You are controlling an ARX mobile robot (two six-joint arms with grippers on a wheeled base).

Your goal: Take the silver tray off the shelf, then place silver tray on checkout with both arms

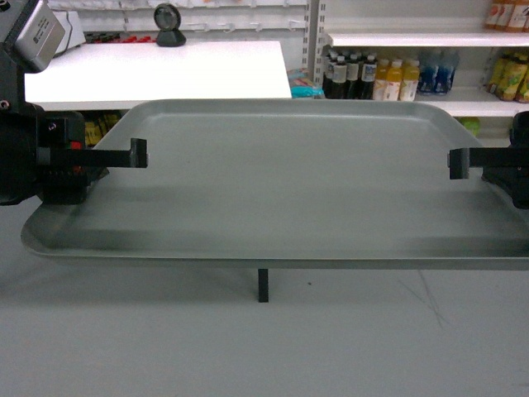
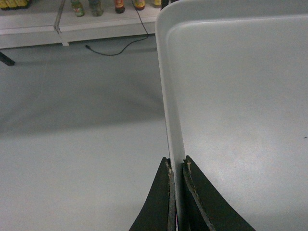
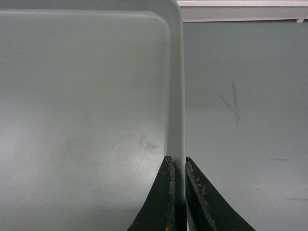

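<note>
You have the silver tray [image 1: 281, 182] held level in the air between both arms, above the grey floor [image 1: 165, 347] and in front of the white worktop [image 1: 165, 70]. It touches neither; its front rim hangs clear, with only a small black post [image 1: 263, 285] showing beneath it.

Your left claw [image 1: 138, 153] reaches in over the tray's left short edge. The left wrist view shows its two dark fingers [image 2: 161, 202] closed tight on the raised rim, one outside and one inside, with only the rim's thickness between them.

Your right claw [image 1: 459, 163] does the same on the right short edge. In the right wrist view its fingers [image 3: 159, 202] pinch the rim just below the tray's rounded far corner, nearly shut on the metal.

The worktop stands beyond the tray's far left corner, and the black dome-shaped scanner [image 1: 169, 25] sits near its far edge. To the right, behind the tray's far rim, a white shelf [image 1: 413, 38] and the board below it carry rows of bottles [image 1: 372, 78]. A black cable [image 2: 120, 45] lies on the floor in the left wrist view.
</note>
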